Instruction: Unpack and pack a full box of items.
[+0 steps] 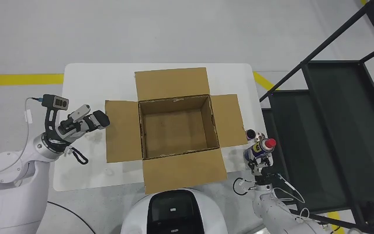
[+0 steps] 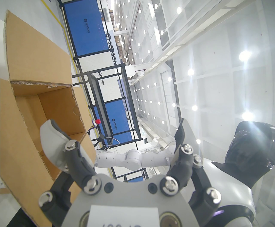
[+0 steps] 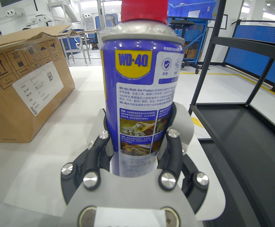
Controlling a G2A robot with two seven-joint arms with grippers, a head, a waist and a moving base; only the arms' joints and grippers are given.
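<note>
Holds spray can [image 3: 139, 75] upright in right gripper [image 3: 141, 120] at table's [image 1: 93, 82] right edge — carries left gripper [image 2: 116, 129] spread wide, empty, beside unfolded box [image 1: 175, 79].

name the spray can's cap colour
Red cap on the spray can; right wrist view shows it best.

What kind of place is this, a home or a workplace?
Most likely a factory or warehouse hall: yellow floor lines mark the grey floor, blue pegboard panels stand in black frames, and a black metal rack stands beside the white table.
</note>
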